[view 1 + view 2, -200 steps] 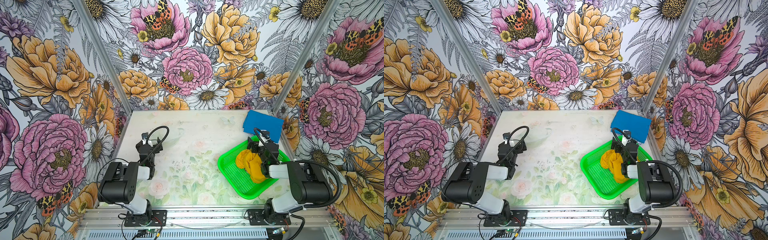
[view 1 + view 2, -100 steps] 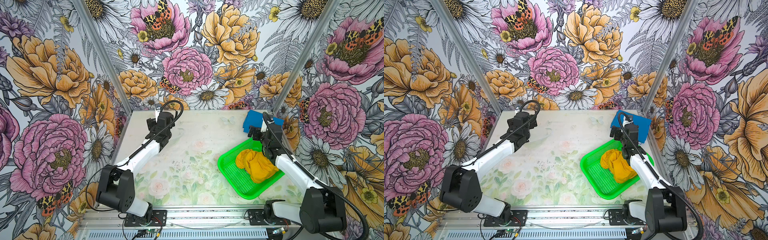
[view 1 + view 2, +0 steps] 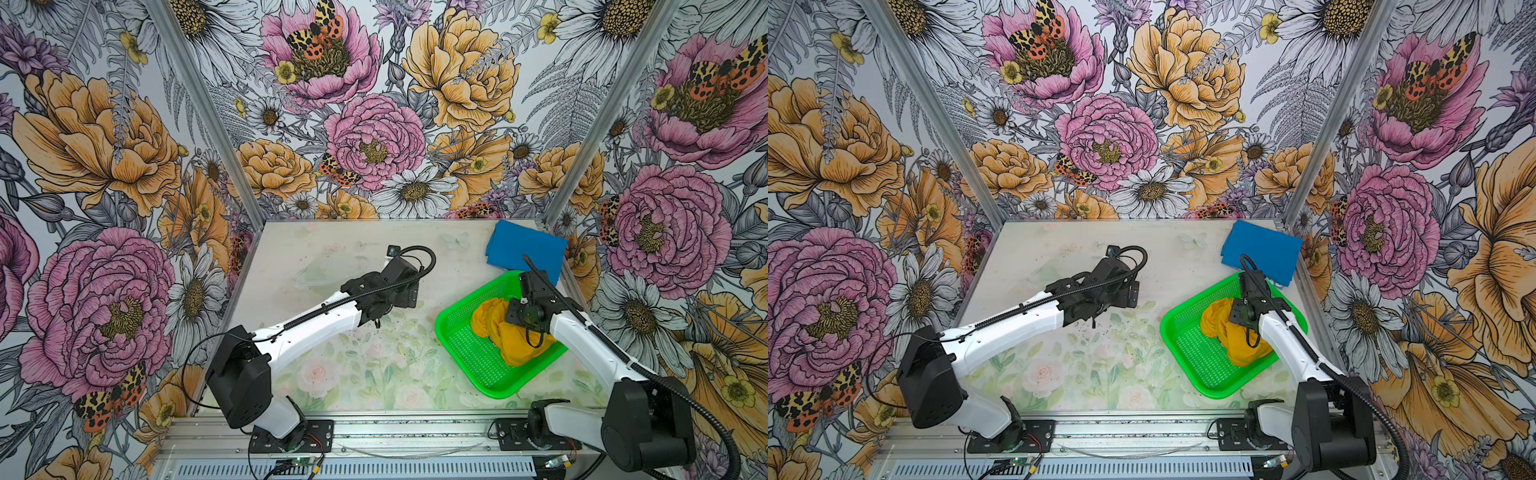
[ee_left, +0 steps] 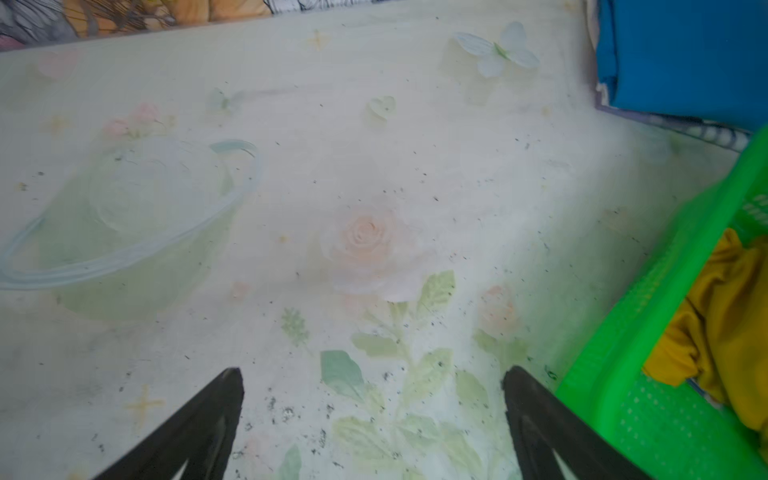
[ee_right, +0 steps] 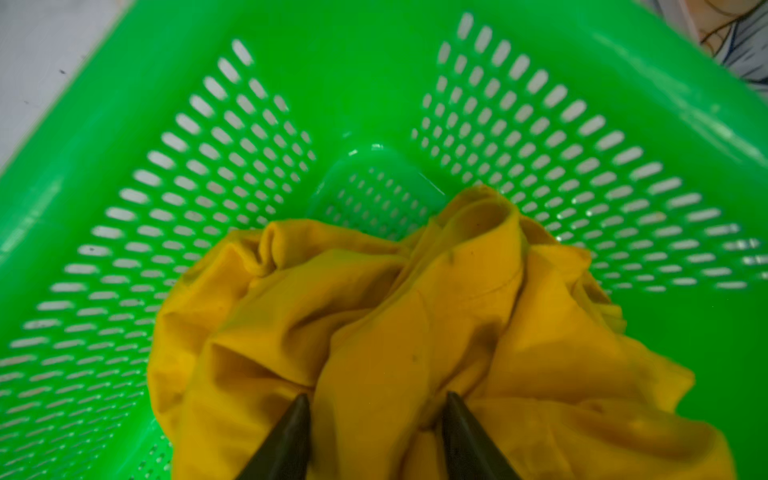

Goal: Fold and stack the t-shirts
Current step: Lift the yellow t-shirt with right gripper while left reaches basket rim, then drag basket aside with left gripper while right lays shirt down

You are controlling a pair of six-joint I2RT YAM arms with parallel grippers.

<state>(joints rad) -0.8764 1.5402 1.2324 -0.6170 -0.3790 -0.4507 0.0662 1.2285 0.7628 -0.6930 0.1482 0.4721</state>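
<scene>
Right hand: the right hand (image 5: 376, 397) is half closed. Its two dark fingertips (image 5: 301, 415) press into the cloth, and a thick fold of cloth stands between them.
Right hand holds: a fold of the crumpled mustard-yellow cloth t-shirt (image 5: 415, 324), so it is grasping the cloth.
Left hand: the left hand (image 4: 372, 370) is released, with the fingers spread wide. Nothing is between them. It hangs above the bare counter with a pale flower print (image 4: 374, 166). I cannot tell if the tips touch the counter.
Yellow t-shirt, place: directly under and in front of the right hand, inside the green perforated plastic basket (image 5: 208, 166). From the left hand it lies off to one side, past the near rim of the basket.
Yellow t-shirt, axis: it is a loose heap (image 3: 490, 328) with no clear front. In both top views its longer side runs from ahead of the right fingertips back under the right wrist.
Blue t-shirt, place: the bright blue cloth t-shirt (image 3: 525, 249) lies folded flat on the counter, beyond the right hand and just past the far rim of the basket.
Blue t-shirt, axis: it is a rectangle, set a little askew to the edge of the counter, with the longer side across the reach of the right hand. A pale printed edge (image 4: 706, 133) faces the basket.
</scene>
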